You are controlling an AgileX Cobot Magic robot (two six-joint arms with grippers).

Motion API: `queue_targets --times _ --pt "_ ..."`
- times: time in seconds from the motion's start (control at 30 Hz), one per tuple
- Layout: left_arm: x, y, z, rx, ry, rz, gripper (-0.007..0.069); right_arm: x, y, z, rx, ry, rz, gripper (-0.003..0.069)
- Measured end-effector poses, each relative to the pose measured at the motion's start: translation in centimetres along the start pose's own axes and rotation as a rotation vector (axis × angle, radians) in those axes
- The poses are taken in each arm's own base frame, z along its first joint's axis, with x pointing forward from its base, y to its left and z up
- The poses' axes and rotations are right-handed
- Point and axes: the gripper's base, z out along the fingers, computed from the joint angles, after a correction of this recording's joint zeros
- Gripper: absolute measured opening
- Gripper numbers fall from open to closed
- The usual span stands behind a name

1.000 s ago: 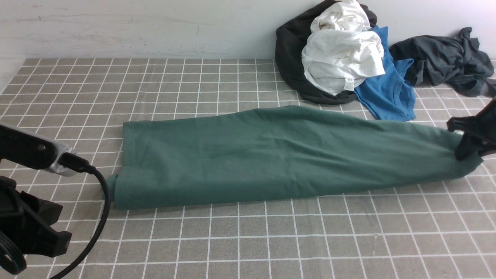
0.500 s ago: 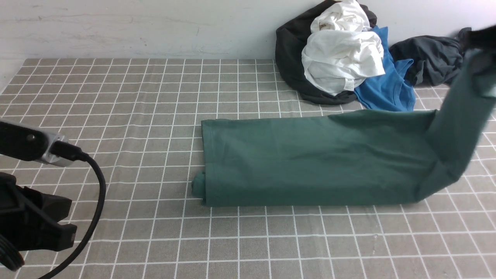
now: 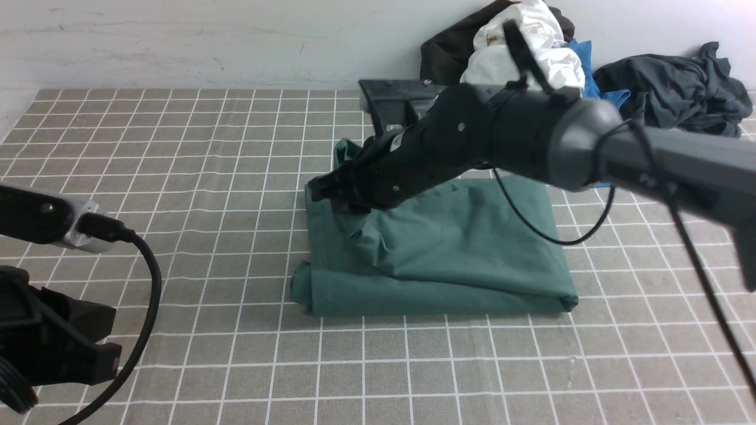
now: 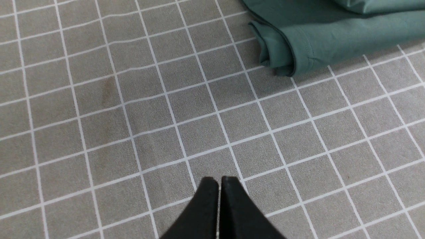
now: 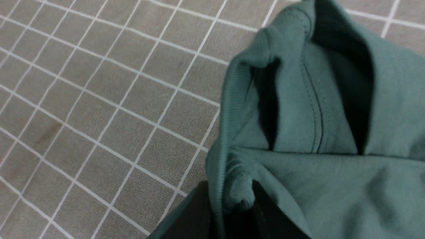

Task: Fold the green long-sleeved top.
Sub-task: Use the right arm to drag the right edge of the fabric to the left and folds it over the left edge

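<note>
The green long-sleeved top (image 3: 449, 260) is laid in the middle of the table (image 3: 177, 147). It is folded over on itself, with a rolled edge at its near left corner. The right end effector (image 3: 323, 192) is reached across to the far left edge of the top, and in the right wrist view a bunch of cloth by a ribbed edge is seen pinched between its jaws. The left end effector (image 4: 218, 181) is held over bare table near the rolled corner, with its jaws pressed together and nothing in them. The top is judged to be soft, light and floppy, so it will sag and wrinkle when lifted, but it will not break. It is best taken by a thick edge or a corner, where all the layers can be pinched at once. No box or basket is seen. Only a heap of other clothes, with a white one (image 3: 561, 65) and a dark grey one (image 3: 679, 88), is piled by the far wall.
</note>
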Motion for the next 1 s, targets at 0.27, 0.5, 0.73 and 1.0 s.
queue_targets --times 0.27,0.5,0.73,1.0 --pt "1.5 -1.5 -1.9 0.044 -0.074 0.157 -0.0008 -2.7 1.2 -1.9 -0.015 0.039 -0.077 0.0385" --pt "6.3 -3.1 -5.1 0.086 -0.344 0.393 -0.0008 -2.1 0.6 -1.9 0.050 0.134 -0.160 0.0209" --pt "9.5 -2.5 -4.8 0.030 -0.566 0.380 -0.0008 2.3 2.3 4.0 0.022 0.252 -0.185 0.0000" --pt "10.0 -2.2 -5.0 -0.004 -0.685 0.365 -0.0008 -0.1 6.0 -1.5 0.105 0.183 -0.372 -0.0014"
